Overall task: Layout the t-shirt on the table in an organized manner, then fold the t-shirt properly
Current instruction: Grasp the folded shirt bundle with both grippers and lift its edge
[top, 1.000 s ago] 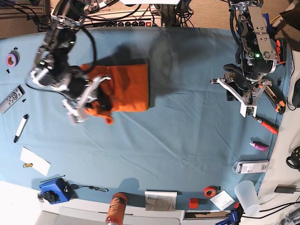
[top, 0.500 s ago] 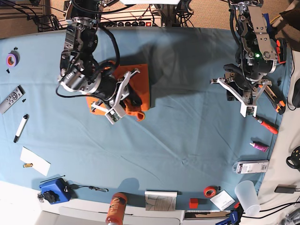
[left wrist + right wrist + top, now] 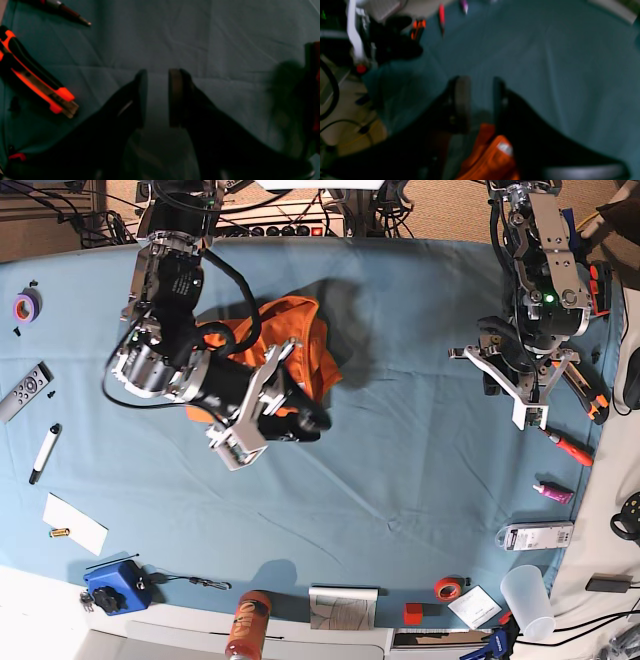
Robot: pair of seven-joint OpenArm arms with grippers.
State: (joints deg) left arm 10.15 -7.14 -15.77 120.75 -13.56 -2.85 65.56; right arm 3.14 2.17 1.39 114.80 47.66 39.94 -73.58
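Note:
The bright orange t-shirt (image 3: 296, 338) is bunched at the back left of the teal-covered table (image 3: 420, 490), with one edge lifted and pulled to the right. My right gripper (image 3: 312, 423) is just in front of it. In the right wrist view this gripper (image 3: 480, 82) has its fingers close together, and orange cloth (image 3: 492, 155) sits between them near the palm. My left gripper (image 3: 525, 408) hovers at the far right, well away from the shirt. In the left wrist view (image 3: 158, 75) its jaws stand a narrow gap apart, with only the teal cloth (image 3: 225, 37) between them.
An orange-black utility knife (image 3: 37, 82) and a red screwdriver (image 3: 568, 447) lie by the left gripper. A remote (image 3: 25, 390), marker (image 3: 45, 452) and purple tape (image 3: 27, 306) lie at the left edge. A blue device (image 3: 115, 585), orange can (image 3: 248, 625), tape roll (image 3: 450, 587) and cup (image 3: 528, 600) line the front.
My right gripper has swept from the shirt's left side to the right across it, taking cloth along. The flat folded shirt is now bunched and partly lifted. The left arm has not moved.

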